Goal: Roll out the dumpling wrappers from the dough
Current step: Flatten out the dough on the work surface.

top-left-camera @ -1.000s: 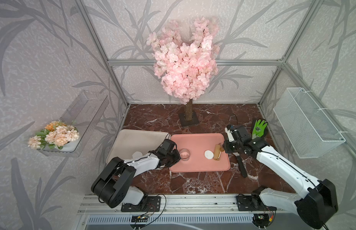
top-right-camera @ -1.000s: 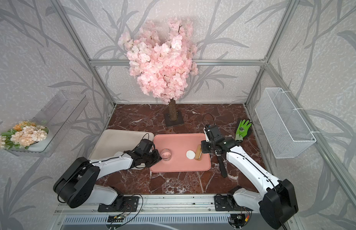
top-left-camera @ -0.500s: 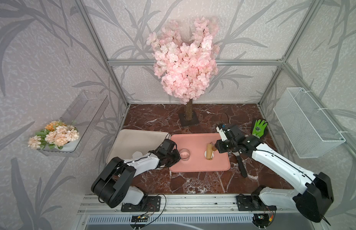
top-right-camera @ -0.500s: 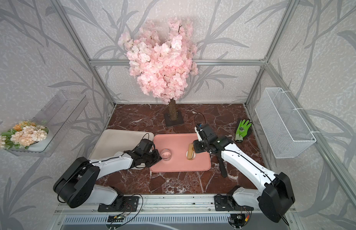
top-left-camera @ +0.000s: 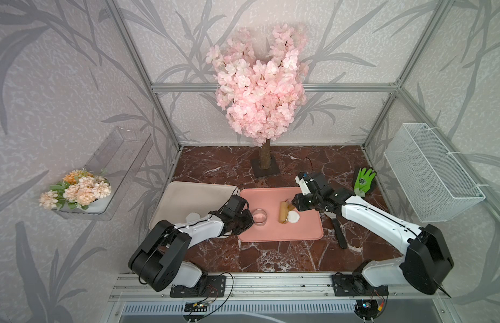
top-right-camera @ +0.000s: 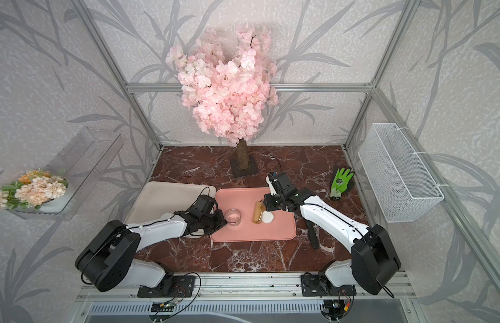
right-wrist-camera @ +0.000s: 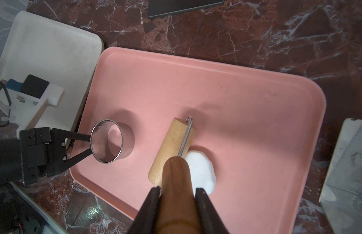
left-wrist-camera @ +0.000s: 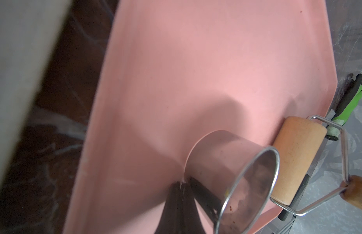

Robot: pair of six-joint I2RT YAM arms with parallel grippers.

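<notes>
Right gripper (right-wrist-camera: 177,191) (top-left-camera: 295,203): jaws clamped tight on the dark wooden handle of the rolling pin (right-wrist-camera: 172,150) (top-left-camera: 283,212), reaching in from the right!
Rolling pin: the pale wooden roller is down on the floor of the pink tray (right-wrist-camera: 236,101) (top-left-camera: 299,232), its long axis running near to far, with a wire frame joining it to the handle.
Dough (right-wrist-camera: 202,172) (top-left-camera: 294,216): a thick, rounded white lump on the pink tray, right of centre. It sits against the roller's right side at the roller's near end, and the handle hides part of it in the right wrist view.
Left gripper (left-wrist-camera: 183,182) (right-wrist-camera: 89,144): jaws pinched together on the thin wall of the metal ring cutter (left-wrist-camera: 226,162) (top-left-camera: 259,216), gripping it on its left side.
Ring cutter: standing upright on the left part of the pink tray, near the roller but apart from it.
Dumpling wrapper (top-left-camera: 192,216): one flat white disc on the cream tray (top-left-camera: 192,195) near its near edge, partly hidden behind the left arm.
Cream tray: just beside the pink tray, on its left.
Table (top-left-camera: 271,257): red-brown marble. A green glove (top-left-camera: 363,183) lies at the far right, and a black-handled tool (top-left-camera: 339,235) lies just right of the pink tray, partly under the right arm.
</notes>
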